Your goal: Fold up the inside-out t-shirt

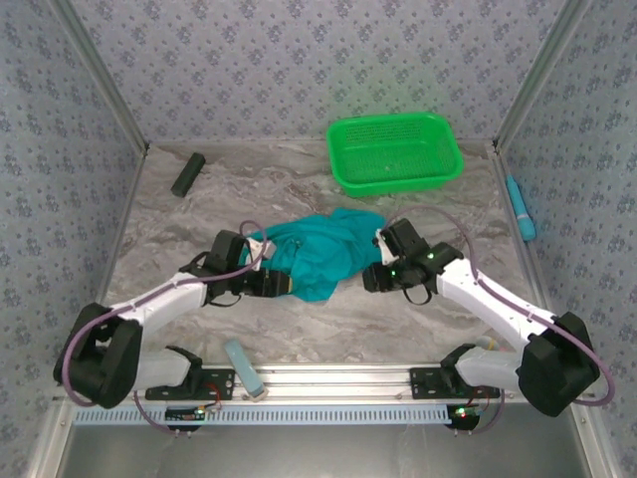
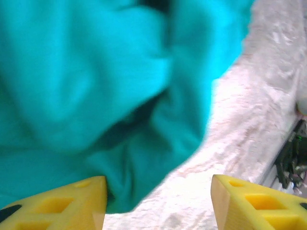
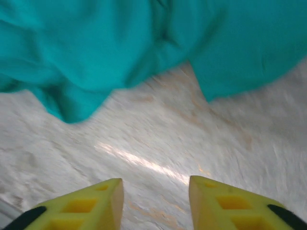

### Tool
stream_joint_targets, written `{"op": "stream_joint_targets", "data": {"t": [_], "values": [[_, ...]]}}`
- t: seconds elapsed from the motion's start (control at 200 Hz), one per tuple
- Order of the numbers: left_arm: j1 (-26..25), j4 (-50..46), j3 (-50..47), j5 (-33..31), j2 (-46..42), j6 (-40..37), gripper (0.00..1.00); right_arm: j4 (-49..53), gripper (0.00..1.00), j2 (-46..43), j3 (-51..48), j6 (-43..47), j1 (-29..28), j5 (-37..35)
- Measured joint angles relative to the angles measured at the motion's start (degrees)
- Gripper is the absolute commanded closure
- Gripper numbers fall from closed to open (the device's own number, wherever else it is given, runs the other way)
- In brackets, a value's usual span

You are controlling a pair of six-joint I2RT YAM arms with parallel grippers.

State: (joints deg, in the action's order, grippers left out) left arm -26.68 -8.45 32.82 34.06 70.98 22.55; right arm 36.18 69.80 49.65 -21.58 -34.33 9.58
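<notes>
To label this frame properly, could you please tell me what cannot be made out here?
T-shirt: bunched in the top view; folds hide tag, collar and sleeves.
Left pincer: left wrist view blurred; whether the T-shirt touches its finger is unclear.
T-shirt outline: cut off by the upper edge in the right wrist view.

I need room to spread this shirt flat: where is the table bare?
Bare marble tabletop lies in front, between the crumpled teal cloth t-shirt and the metal rail, and at the back between the dark rectangular block and the bright green plastic mesh basket. The middle is crowded: the left hand and right hand flank the shirt.
</notes>
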Motion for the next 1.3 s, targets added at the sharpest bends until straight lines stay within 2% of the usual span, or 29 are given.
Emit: {"op": "stream_joint_targets", "data": {"t": [0.04,0.105,0.215,0.34,0.39,0.435,0.465,0.5,0.585,0.595,0.695,0.795,0.88,0.965,0.984,1.044,1.119,1.194,1.299], "values": [[0.09,-0.63,1.9,-0.7,-0.81,-0.22,0.41,-0.39,0.53,2.03,3.98,0.39,-0.44,0.39],[1.09,-0.92,4.59,-2.69,-1.36,-0.33,0.36,-2.64,0.51,7.1,11.06,1.05,-1.81,0.74],[3.45,-0.92,7.32,-6.78,-0.63,0.0,0.36,-6.88,0.49,16.76,20.94,1.57,-5.14,-0.44],[4.61,-0.02,9.07,-9.77,5.77,1.09,0.39,-10.05,0.49,27.41,28.04,1.38,-8.61,-4.11],[4.55,0.92,9.27,-10.16,9.11,1.64,0.4,-10.78,0.53,30.93,29.29,0.92,-9.66,-5.79],[4.44,1.68,9.25,-10.32,12.11,2.38,0.42,-11.06,0.67,33.64,29.94,-0.04,-10.43,-6.84],[4.37,2.1,9.22,-10.29,13.75,2.8,0.48,-11.21,0.81,35.45,30.18,-0.57,-10.84,-7.32],[4.15,2.64,9.14,-10.23,15.15,3.26,0.62,-11.21,0.99,36.98,30.23,-1.42,-11.19,-7.72],[3.82,3.65,9.03,-8.63,16.37,2.73,0.98,-10.99,1.0,38.42,29.75,-2.75,-11.3,-8.37],[3.82,3.8,9.03,-8.31,16.35,2.6,1.0,-10.93,1.0,38.36,29.64,-3.21,-11.19,-8.35],[5.25,4.37,9.51,-3.91,14.27,0.61,1.0,-10.58,1.0,34.03,27.32,-3.8,-9.6,-8.31],[10.19,2.86,10.71,-2.12,6.88,0.33,1.0,-8.59,1.0,23.02,21.94,-5.92,-5.46,-8.15],[13.9,4.72,10.49,-1.29,-1.18,2.69,1.0,-7.48,1.0,11.19,14.4,-8.68,-0.48,-8.68],[13.53,12.04,4.42,0.94,-5.97,6.64,1.0,-8.15,1.0,2.86,3.41,-12.37,2.21,-8.46],[13.07,13.44,2.29,1.31,-6.64,7.63,0.95,-8.59,0.97,2.01,1.22,-13.18,2.34,-7.87],[12.46,15.04,-3.61,1.7,-5.53,9.62,0.73,-8.83,0.73,1.51,-6.05,-15.37,2.32,-5.81],[13.27,14.38,-8.07,0.76,0.0,11.5,0.6,-4.94,0.59,3.82,-11.43,-16.22,2.45,-6.93],[13.4,10.58,-8.98,0.37,2.6,11.32,0.47,1.11,0.54,2.69,-12.09,-15.54,1.95,-7.61],[9.51,4.04,-4.31,-1.51,0.31,8.66,0.44,4.13,0.53,-0.81,-6.14,-11.69,1.09,-6.45]]}}
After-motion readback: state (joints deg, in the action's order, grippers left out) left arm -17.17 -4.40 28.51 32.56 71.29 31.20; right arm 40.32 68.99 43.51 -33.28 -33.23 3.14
